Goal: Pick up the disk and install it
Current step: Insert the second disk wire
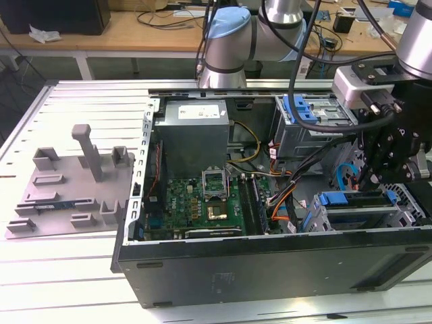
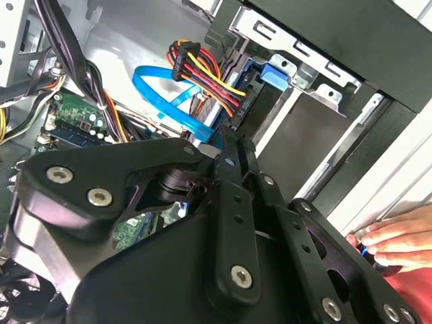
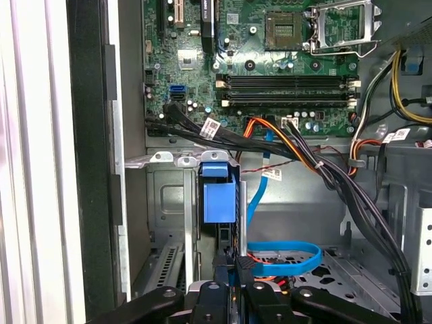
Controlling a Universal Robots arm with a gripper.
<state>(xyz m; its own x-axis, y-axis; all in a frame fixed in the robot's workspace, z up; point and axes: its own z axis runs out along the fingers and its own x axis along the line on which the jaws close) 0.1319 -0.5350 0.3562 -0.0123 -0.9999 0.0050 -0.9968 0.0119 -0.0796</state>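
The disk (image 1: 354, 200), a silver drive in a blue carrier frame, stands on edge in the drive cage at the front corner of the open computer case (image 1: 270, 263), on the exterior view's right. My gripper (image 1: 368, 181) comes down from above onto its top edge. In the second wrist view the black fingers (image 2: 236, 162) lie close together, and the gripper (image 2: 233, 143) ends against the disk (image 2: 273, 101) beside its blue tab. In the first wrist view the gripper (image 3: 234, 264) sits on the edge-on disk (image 3: 219, 196). Whether the fingers pinch the disk I cannot tell.
A blue data cable (image 3: 283, 256) and a red-yellow power bundle (image 2: 209, 74) lie beside the cage. A person's hand (image 2: 398, 236) is at the table edge. The motherboard (image 1: 202, 202), grey power supply (image 1: 196, 135) and a rear bay with a blue carrier (image 1: 307, 108) fill the case. A grey fixture (image 1: 74, 182) lies on the table.
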